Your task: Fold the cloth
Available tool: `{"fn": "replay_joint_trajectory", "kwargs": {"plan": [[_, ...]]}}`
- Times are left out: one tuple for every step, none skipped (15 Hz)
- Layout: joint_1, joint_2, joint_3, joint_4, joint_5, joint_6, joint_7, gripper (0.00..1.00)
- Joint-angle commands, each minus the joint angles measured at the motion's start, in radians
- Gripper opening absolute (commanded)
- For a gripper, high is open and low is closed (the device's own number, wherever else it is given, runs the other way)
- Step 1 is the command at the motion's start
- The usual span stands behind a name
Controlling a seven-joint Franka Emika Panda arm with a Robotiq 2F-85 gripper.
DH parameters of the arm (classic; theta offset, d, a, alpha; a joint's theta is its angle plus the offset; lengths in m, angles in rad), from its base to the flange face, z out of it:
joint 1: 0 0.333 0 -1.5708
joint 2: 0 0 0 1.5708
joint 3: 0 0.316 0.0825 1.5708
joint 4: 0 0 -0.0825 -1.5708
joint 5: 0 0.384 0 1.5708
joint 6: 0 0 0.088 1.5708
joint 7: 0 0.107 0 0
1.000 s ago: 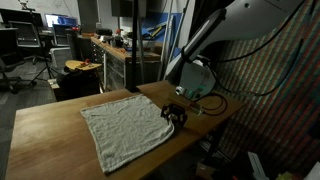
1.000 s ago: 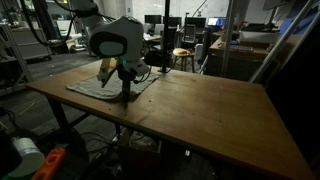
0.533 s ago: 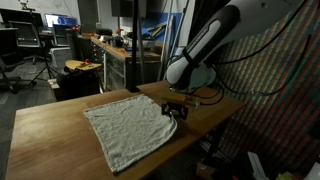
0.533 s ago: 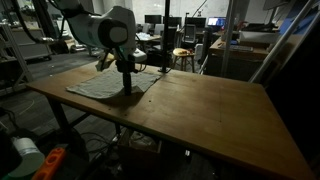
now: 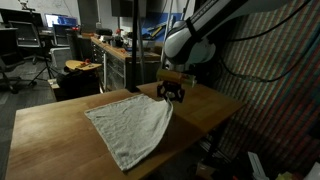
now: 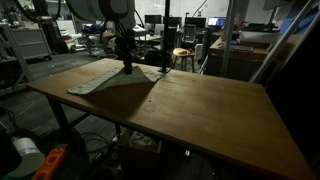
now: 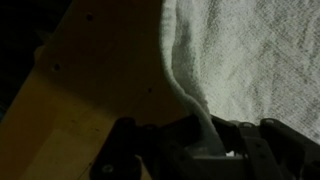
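- A wooden desk (image 5: 40, 125) carries the cloth (image 5: 130, 128), a pale towel. In an exterior view its left part lies flat on the wood near the desk's middle.
- Further right the cloth slopes upward. One corner is drawn off the desk into the gripper (image 5: 172, 94), which hangs below the arm (image 5: 210, 25) over the desk's right part.
- In an exterior view from the opposite side, the gripper (image 6: 128, 68) stands above the cloth (image 6: 105, 80), and the fabric slants down from it to the desk (image 6: 210, 110).
- The wrist view shows bare desk (image 7: 90, 90) on the left and the cloth (image 7: 250, 50) on the right. A ridge of its edge runs down into the gripper (image 7: 213, 150).
- The gripper is closed down narrow, with the cloth's corner pinched between its fingers.
- Step in hand, by the look of it: the start of the fold, with one corner gripped and raised and most of the cloth not yet turned over.
- The next move calls for carrying that corner across the flat part toward the opposite edge. It should travel low enough for the fabric to lay over itself, with the gripper opening only once the edges line up.
- The pinch looks thin, so a quick pull could slip the corner free.
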Motion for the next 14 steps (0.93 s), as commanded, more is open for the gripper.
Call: {"fn": "replay_joint_trajectory", "kwargs": {"plan": [[-0.030, -0.053, 0.032, 0.040, -0.025, -0.057, 0.040, 0.00], [-0.034, -0.059, 0.036, 0.049, -0.029, -0.062, 0.044, 0.00], [-0.038, -0.064, 0.040, 0.055, -0.033, -0.068, 0.047, 0.00], [-0.042, -0.072, 0.043, 0.062, -0.035, -0.073, 0.049, 0.00], [-0.045, -0.075, 0.046, 0.068, -0.042, -0.078, 0.057, 0.00], [-0.048, -0.080, 0.050, 0.075, -0.055, -0.086, 0.066, 0.00], [-0.050, -0.082, 0.054, 0.083, -0.063, -0.095, 0.071, 0.00], [-0.050, -0.082, 0.059, 0.090, -0.084, -0.103, 0.088, 0.00], [-0.051, -0.083, 0.065, 0.098, -0.097, -0.115, 0.098, 0.00], [-0.050, -0.079, 0.072, 0.112, -0.127, -0.135, 0.123, 0.00], [-0.049, -0.075, 0.079, 0.123, -0.160, -0.155, 0.149, 0.00], [-0.043, -0.062, 0.090, 0.142, -0.207, -0.184, 0.186, 0.00], [-0.041, -0.058, 0.098, 0.153, -0.233, -0.208, 0.201, 0.00], [-0.035, -0.045, 0.111, 0.172, -0.278, -0.242, 0.235, 0.00]]}}
